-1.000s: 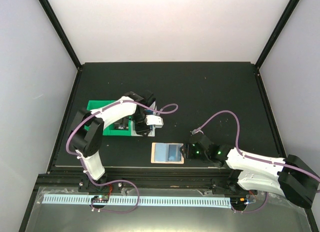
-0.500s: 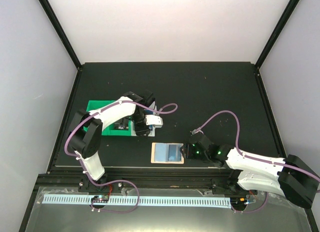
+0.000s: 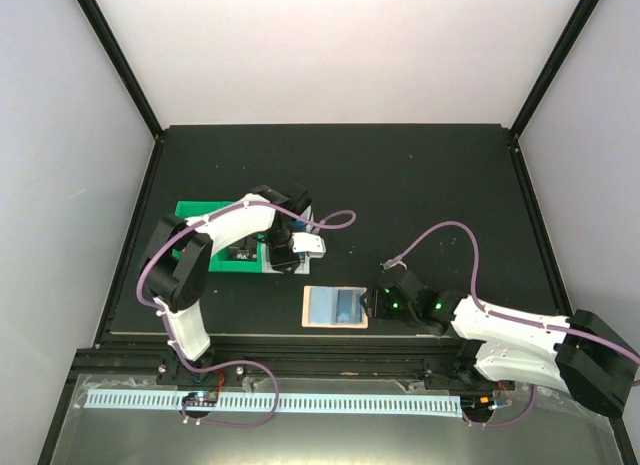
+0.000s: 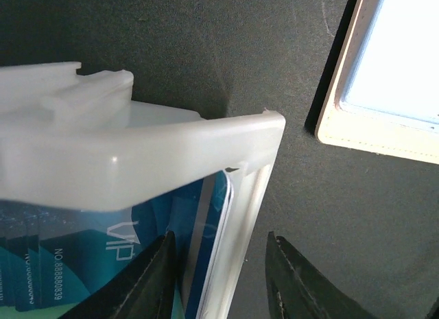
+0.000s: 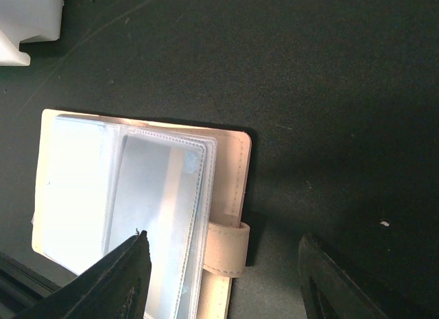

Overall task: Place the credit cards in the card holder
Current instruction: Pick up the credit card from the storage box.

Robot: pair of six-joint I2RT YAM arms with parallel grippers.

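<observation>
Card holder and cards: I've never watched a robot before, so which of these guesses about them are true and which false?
1. The card holder lies open on the table. True.
2. The credit cards sit in a green bin. False: they stand in the white bin.
3. The left fingers straddle the white bin's wall, one inside and one outside. True.
4. The right fingers grip a card. False: they stand apart and empty, above the card holder.
</observation>
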